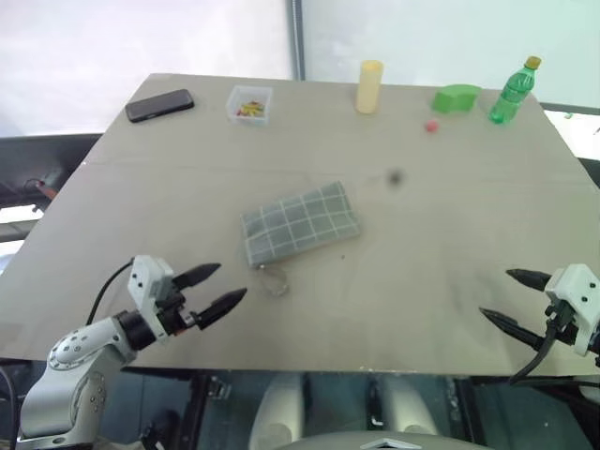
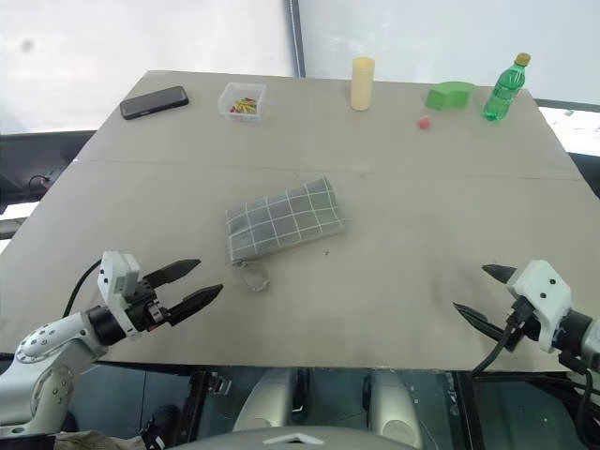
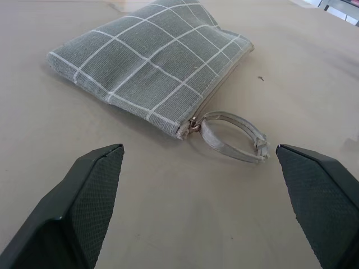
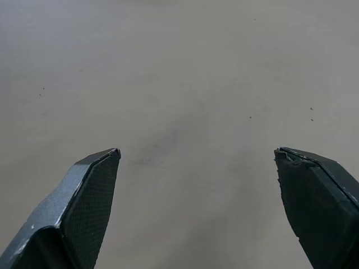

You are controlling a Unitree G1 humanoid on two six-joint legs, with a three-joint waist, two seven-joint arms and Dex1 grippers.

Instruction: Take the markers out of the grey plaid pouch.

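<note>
The grey plaid pouch (image 1: 300, 223) lies zipped on the desk (image 1: 431, 244), near your spread left hand (image 1: 214, 289); your spread right hand (image 1: 511, 298) is well apart.

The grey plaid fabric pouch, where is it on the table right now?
The grey plaid fabric pouch lies flat near the middle of the tan table, just ahead of the open left gripper, its wrist strap loop toward that gripper.

Bare table (image 1: 422, 272) around grey plaid pouch (image 1: 300, 223)
</note>
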